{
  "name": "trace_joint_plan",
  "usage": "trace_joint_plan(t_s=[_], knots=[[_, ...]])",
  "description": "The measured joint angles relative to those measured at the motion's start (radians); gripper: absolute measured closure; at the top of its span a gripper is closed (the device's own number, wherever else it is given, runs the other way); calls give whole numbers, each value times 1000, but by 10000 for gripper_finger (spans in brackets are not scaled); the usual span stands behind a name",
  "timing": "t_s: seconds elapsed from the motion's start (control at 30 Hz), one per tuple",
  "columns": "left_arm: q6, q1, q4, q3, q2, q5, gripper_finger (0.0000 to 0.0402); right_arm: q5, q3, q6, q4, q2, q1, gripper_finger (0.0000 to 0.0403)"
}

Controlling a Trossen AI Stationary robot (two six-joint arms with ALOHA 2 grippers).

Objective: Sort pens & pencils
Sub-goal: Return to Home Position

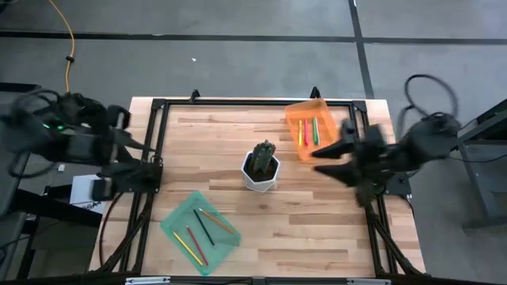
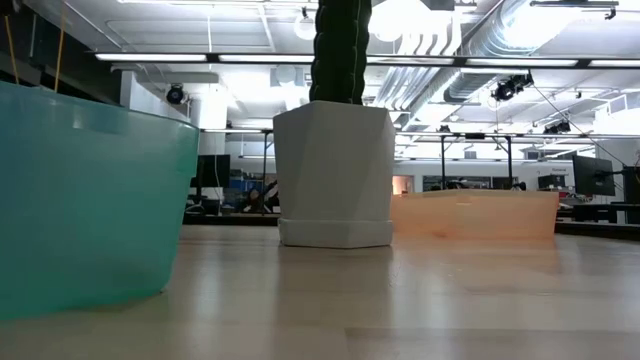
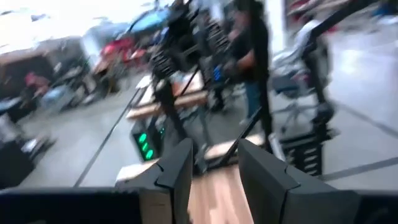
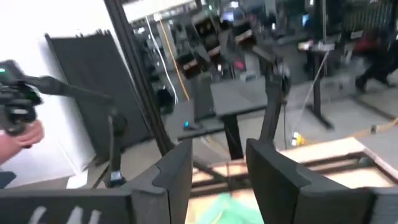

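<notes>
The pens (image 1: 307, 131), pink-red, yellow and green, lie in the orange tray (image 1: 295, 113) at the table's far right. The pencils (image 1: 203, 230) lie in the teal tray (image 1: 176, 214) at the near left. Neither shows over the walls of the teal tray (image 2: 90, 200) and orange tray (image 2: 475, 213) in the low view. My right gripper (image 1: 321, 161) hangs open over the table's right side, just near of the orange tray, empty in its wrist view (image 4: 217, 168). My left gripper (image 1: 152, 163) is open at the table's left edge, also empty (image 3: 214, 168).
A white pot with a green cactus (image 1: 261, 167) stands at the table's middle, between the two trays, and fills the centre of the low view (image 2: 335, 175). A black frame (image 1: 238, 102) runs along the table's edges. Bare wood lies near right and far left.
</notes>
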Motion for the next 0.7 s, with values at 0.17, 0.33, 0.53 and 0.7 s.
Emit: trace_joint_plan(t_s=[0.17,0.33,0.53,0.7], knots=[[219,-162,190,-23,-56,7,284,113,0,-76,2,-88,131,261],[527,-236,512,-52,-78,407,284,161,0,-130,59,-109,190,261],[764,-233,667,-62,-70,948,284,242,-1,-142,71,-110,195,261],[962,-233,664,-61,-78,1166,284,329,-2,-118,71,-100,195,261]])
